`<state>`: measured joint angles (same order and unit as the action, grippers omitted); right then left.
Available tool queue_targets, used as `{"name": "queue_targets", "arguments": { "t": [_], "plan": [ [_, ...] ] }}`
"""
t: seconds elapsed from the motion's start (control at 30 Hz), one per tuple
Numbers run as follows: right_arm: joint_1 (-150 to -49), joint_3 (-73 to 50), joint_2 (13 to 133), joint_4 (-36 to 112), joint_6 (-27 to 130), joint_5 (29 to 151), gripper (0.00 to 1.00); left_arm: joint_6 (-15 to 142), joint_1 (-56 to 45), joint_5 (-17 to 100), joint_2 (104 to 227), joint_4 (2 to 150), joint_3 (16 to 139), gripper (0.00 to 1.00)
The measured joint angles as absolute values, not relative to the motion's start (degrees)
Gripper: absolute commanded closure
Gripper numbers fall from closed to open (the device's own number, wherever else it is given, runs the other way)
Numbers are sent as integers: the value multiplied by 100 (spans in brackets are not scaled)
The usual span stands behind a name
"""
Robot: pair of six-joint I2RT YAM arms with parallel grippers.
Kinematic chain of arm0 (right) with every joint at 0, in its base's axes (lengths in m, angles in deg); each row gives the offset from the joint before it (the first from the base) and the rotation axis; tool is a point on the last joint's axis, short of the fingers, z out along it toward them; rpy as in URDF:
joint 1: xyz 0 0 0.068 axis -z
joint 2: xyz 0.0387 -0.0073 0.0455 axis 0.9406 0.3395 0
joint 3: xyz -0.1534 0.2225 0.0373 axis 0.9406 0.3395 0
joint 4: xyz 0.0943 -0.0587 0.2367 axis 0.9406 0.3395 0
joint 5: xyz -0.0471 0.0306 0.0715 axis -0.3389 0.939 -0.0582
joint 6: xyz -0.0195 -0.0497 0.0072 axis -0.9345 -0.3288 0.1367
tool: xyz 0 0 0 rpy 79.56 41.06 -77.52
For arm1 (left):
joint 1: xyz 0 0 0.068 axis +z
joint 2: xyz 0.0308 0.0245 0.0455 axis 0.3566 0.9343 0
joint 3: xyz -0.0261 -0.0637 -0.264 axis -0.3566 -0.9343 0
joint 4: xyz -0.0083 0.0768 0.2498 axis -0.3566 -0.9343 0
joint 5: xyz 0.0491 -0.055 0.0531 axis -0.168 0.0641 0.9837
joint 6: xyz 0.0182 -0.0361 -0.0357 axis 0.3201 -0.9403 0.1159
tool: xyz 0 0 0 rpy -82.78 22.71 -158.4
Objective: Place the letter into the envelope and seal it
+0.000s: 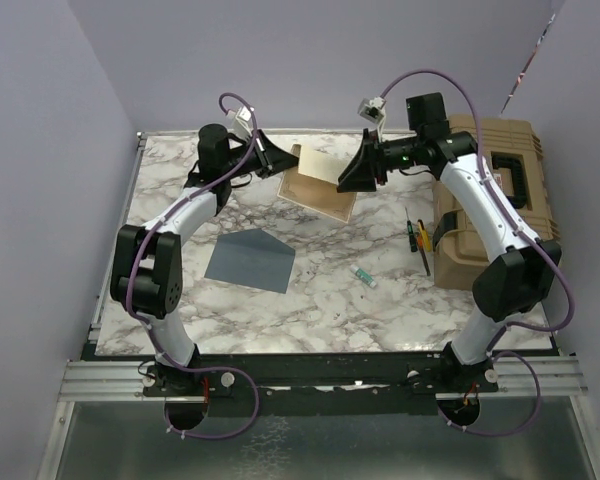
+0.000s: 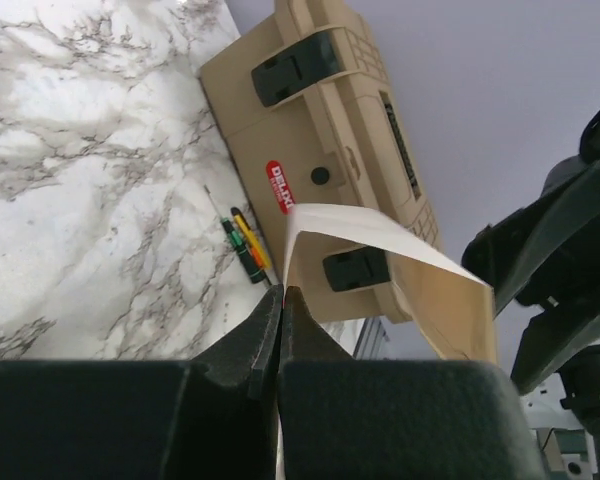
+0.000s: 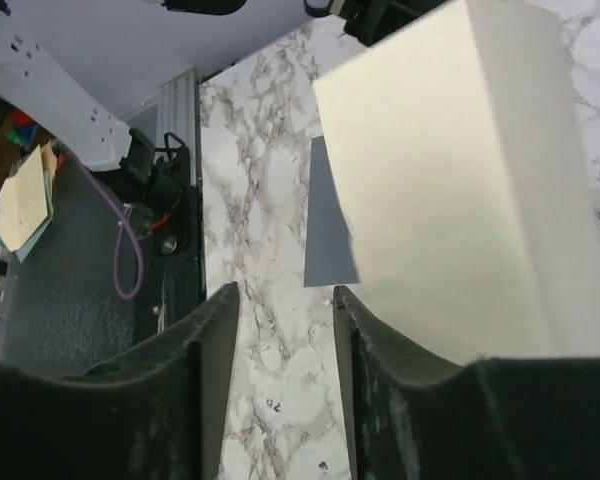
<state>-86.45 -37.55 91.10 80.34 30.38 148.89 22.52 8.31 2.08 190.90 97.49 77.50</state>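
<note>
My left tool (image 2: 280,293) clamped on the letter (image 2: 380,232) mid-air, right tool (image 3: 285,290) apart beside it, envelope (image 1: 250,260) flat on desk (image 1: 325,300).

The letter (image 1: 320,192) is pale tan with a thin paler border, its back plain cream; the envelope (image 1: 250,260) is flat slate blue-grey; the table (image 1: 380,310) is white marble veined in grey; the toolbox (image 1: 480,135) is tan with black latches and a red label; the screwdrivers (image 1: 417,240) show green, orange and yellow; the cables (image 1: 430,71) are purple; the walls (image 1: 280,60) are lilac
</note>
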Motion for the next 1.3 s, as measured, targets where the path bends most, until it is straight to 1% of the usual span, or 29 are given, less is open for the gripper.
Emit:
{"name": "queue_targets", "arguments": {
  "t": [0.07, 0.13, 0.37, 0.47, 0.67, 0.73, 0.87, 1.0, 1.1, 1.17, 1.2, 1.3],
  "plan": [
    [-8745, -3703, 9130, 8062, 3064, 14913, 44, 2091, 798, 265, 19098, 9808, 7816, 100],
    [-8824, -3703, 9143, 8080, 3053, 14922, 42, 2016, 770, 256, 19114, 9867, 7917, 100],
    [-8842, -3703, 9115, 7914, 3283, 14695, 41, 2235, 766, -118, 19127, 10095, 8061, 100],
    [-8842, -3659, 8971, 7492, 3650, 14363, 38, 2499, 763, -266, 19112, 10095, 8059, 100],
    [-8842, -3351, 8407, 6578, 4153, 13746, 16, 2930, 763, -579, 18902, 10101, 8035, 100],
    [-8842, -3331, 8359, 6403, 4140, 13637, 14, 3007, 761, -752, 18803, 10119, 8035, 100],
    [-8842, -3257, 8453, 6441, 3836, 13681, 14, 3081, 696, -1110, 18624, 10123, 8026, 100],
    [-8842, -3329, 8724, 6797, 3453, 13912, 19, 3151, 508, -1556, 18445, 10143, 7980, 100],
    [-8842, -3451, 8914, 7232, 3082, 14190, 26, 3205, 383, -1879, 18331, 10165, 7901, 100],
    [-8842, -3453, 8938, 7547, 2863, 14382, 35, 3232, 339, -2032, 18283, 10165, 7866, 100],
    [-8842, -3453, 8938, 7645, 2791, 14470, 37, 3238, 335, -2089, 18272, 10165, 7858, 100],
    [-8842, -3438, 8938, 7894, 2605, 14815, 40, 3267, 335, -2175, 18242, 10162, 7855, 100]
  ]
}}
